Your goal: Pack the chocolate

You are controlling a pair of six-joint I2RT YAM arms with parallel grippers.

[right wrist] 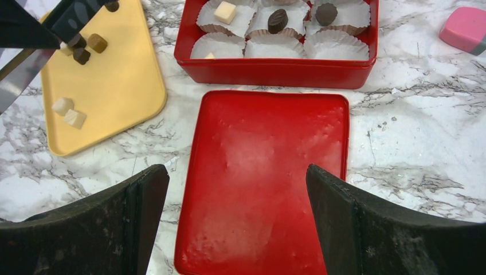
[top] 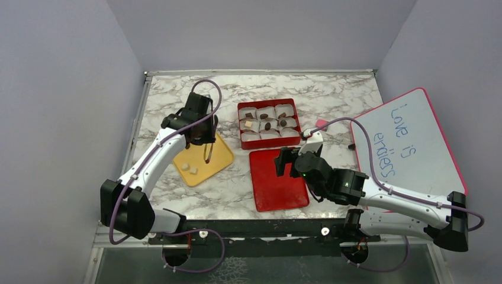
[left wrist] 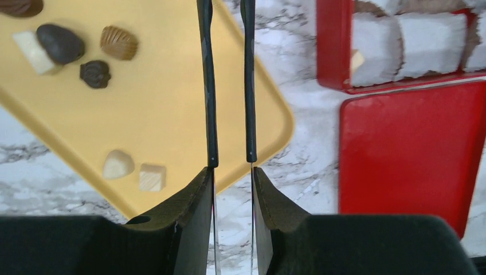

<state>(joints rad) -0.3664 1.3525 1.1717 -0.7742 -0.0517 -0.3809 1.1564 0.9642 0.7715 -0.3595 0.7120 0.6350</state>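
Observation:
My left gripper (top: 201, 133) is shut on metal tweezers (left wrist: 209, 86) with black tips, held over the yellow tray (left wrist: 172, 103). The tweezer tips run out of the top of the left wrist view. Chocolate pieces lie on the tray: a dark round (left wrist: 60, 43), a tan shell (left wrist: 119, 42), a dark swirl (left wrist: 95, 74), and two pale pieces (left wrist: 118, 164) at the near end. The red box (right wrist: 275, 71) has paper cups; one holds a cream cube (right wrist: 225, 11) and five hold dark pieces (right wrist: 278, 20). My right gripper (right wrist: 238, 175) is open and empty above the red lid (right wrist: 269, 172).
A pink block (right wrist: 465, 28) lies right of the box. A whiteboard (top: 402, 142) with handwriting lies at the right of the marble table (top: 331, 94). Grey walls stand round the table on three sides.

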